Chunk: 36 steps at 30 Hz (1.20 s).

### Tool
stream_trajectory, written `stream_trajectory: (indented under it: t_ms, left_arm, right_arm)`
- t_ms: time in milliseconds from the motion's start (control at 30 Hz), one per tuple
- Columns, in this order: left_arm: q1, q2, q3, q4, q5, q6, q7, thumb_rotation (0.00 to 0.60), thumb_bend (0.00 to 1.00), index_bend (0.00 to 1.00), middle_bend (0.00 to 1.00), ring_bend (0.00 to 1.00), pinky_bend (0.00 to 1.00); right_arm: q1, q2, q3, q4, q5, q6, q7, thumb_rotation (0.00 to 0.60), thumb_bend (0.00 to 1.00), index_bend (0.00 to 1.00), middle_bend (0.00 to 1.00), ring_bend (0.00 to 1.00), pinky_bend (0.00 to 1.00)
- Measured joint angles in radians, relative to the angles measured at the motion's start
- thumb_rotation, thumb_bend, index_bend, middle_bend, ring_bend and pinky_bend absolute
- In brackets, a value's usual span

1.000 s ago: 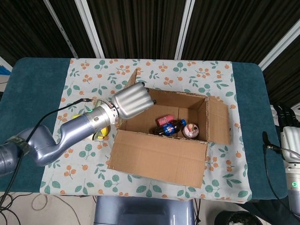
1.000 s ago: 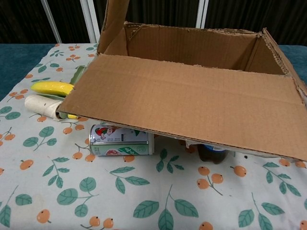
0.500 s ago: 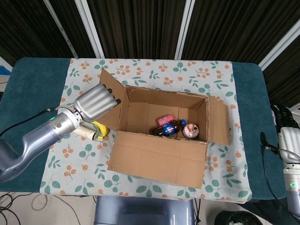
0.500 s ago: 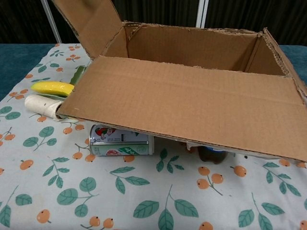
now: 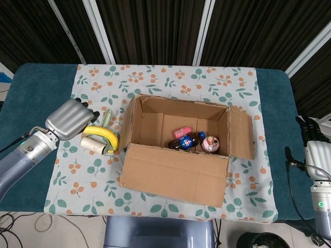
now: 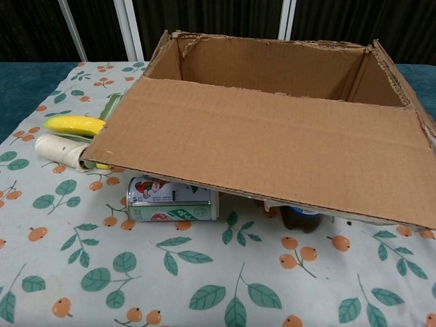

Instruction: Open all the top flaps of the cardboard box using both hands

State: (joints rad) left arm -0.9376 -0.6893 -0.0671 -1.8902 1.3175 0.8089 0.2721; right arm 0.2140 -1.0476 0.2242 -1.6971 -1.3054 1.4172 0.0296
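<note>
The cardboard box (image 5: 178,111) stands mid-table with its top uncovered. Its front flap (image 5: 173,173) lies folded out toward me and fills the chest view (image 6: 272,146). The right flap (image 5: 242,133) hangs outward. The left flap (image 5: 129,118) hangs down outside the box's left wall, out of sight in the chest view (image 6: 160,51). My left hand (image 5: 70,118) hovers left of the box, apart from the flap, fingers curled and holding nothing. My right hand (image 5: 312,138) is off the table's right edge, empty.
Inside the box lie a dark bottle (image 5: 189,140), a pink can (image 5: 181,133) and a cup (image 5: 211,143). A banana (image 5: 102,135) and a paper roll (image 5: 94,145) sit between my left hand and the box. A green can (image 6: 170,199) lies under the front flap.
My left hand has drawn back to the left, away from the left flap. The flap, pushed outward half a second ago, has fallen outward and down.
</note>
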Motion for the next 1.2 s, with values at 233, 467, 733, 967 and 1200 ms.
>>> stream_trajectory:
  t_ms: [233, 467, 733, 967, 1200]
  left_arm:
    - [0.122, -0.033, 0.024, 0.014, -0.020, 0.101, -0.016, 0.600, 0.35, 0.21, 0.19, 0.16, 0.25]
    - [0.271, -0.148, 0.026, 0.003, -0.097, 0.344, -0.020, 0.600, 0.13, 0.00, 0.00, 0.00, 0.05]
    - [0.509, -0.295, 0.051, 0.010, -0.099, 0.659, -0.055, 0.600, 0.11, 0.00, 0.00, 0.00, 0.03]
    - [0.669, -0.369, 0.126, 0.106, -0.002, 0.766, -0.150, 0.600, 0.10, 0.00, 0.00, 0.00, 0.02]
    - [0.727, -0.420, 0.144, 0.250, 0.086, 0.830, -0.173, 0.600, 0.10, 0.00, 0.00, 0.00, 0.02]
  right_arm:
    - [0.000, 0.001, -0.003, -0.006, -0.010, 0.001, -0.010, 0.600, 0.47, 0.00, 0.00, 0.04, 0.23]
    - [-0.001, 0.005, -0.005, -0.008, -0.020, 0.009, -0.029, 0.600, 0.33, 0.00, 0.00, 0.04, 0.23]
    - [-0.027, 0.013, -0.036, -0.021, -0.040, 0.030, -0.075, 0.600, 0.13, 0.00, 0.00, 0.00, 0.21]
    - [-0.076, 0.015, -0.100, 0.000, -0.115, 0.083, -0.138, 0.600, 0.12, 0.00, 0.00, 0.00, 0.21]
    - [-0.109, -0.013, -0.152, 0.085, -0.190, 0.113, -0.141, 0.600, 0.11, 0.00, 0.00, 0.00, 0.21]
